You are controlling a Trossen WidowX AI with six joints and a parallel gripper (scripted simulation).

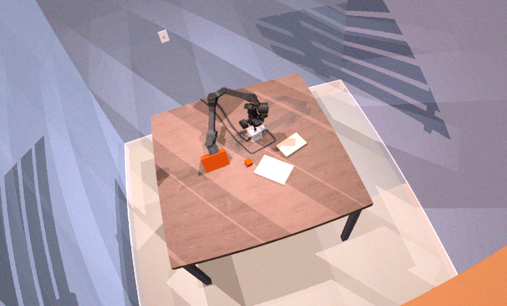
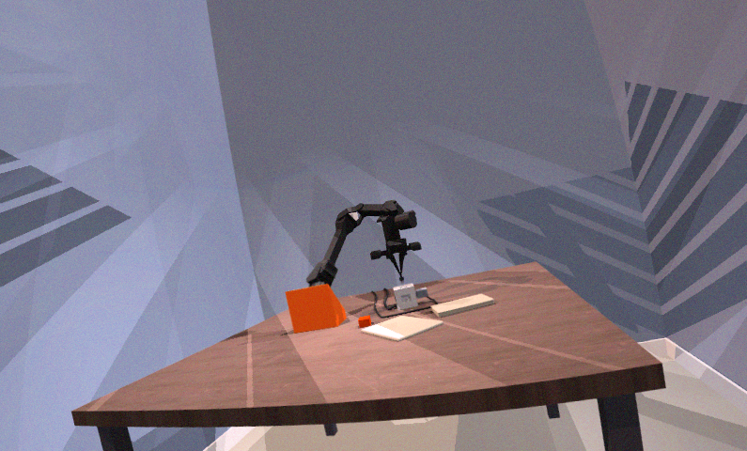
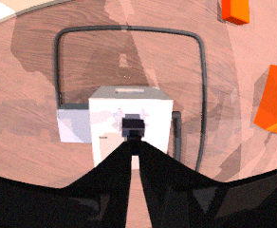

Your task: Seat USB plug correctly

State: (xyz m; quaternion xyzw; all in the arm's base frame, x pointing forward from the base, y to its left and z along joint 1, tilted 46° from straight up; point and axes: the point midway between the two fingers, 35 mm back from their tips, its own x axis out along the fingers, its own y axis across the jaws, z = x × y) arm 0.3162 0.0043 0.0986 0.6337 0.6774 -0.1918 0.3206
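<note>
The white power cube (image 1: 257, 135) (image 2: 405, 296) (image 3: 157, 121) stands on the wooden table (image 1: 248, 212) (image 2: 477, 357), with a dark cable (image 1: 266, 145) (image 3: 205, 89) looped around it. My gripper (image 1: 254, 127) (image 2: 400, 275) (image 3: 134, 147) points straight down over the cube's top. It is shut on the small black USB plug (image 3: 134, 127). In the side view the fingertips sit a little above the cube's top. The socket under the plug is hidden.
A grey block (image 3: 72, 125) (image 2: 422, 291) sticks to one side of the cube. An orange box (image 1: 215, 160) (image 2: 313, 307) (image 3: 274, 102) stands by the arm's base. A small orange cube (image 1: 248, 162) (image 2: 364, 320) (image 3: 235, 8), a white pad (image 1: 273, 169) (image 2: 402, 326) and a cream book (image 1: 291, 144) (image 2: 462, 304) lie nearby.
</note>
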